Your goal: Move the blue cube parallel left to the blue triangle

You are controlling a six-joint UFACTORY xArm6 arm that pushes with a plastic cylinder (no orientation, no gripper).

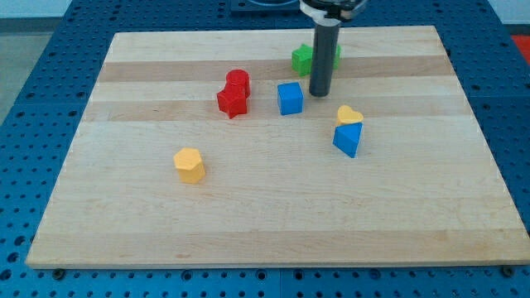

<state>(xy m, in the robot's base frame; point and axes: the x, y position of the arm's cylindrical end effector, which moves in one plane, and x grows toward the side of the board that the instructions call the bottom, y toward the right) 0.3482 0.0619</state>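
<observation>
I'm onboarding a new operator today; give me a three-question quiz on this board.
1. True or false: my tip touches the yellow heart-shaped block.
2. Which block lies nearest my tip? A) blue cube B) yellow hexagonal block C) blue triangle
3. Fill in: the green blocks show behind the dark ____.

Key: 1 false; 2 A; 3 rod.

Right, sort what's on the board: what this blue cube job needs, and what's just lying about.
Needed: blue cube; blue triangle; my tip, just to the view's right of the cube.

Lying about: two red blocks; two green blocks behind the rod; yellow block by the triangle; yellow block.
</observation>
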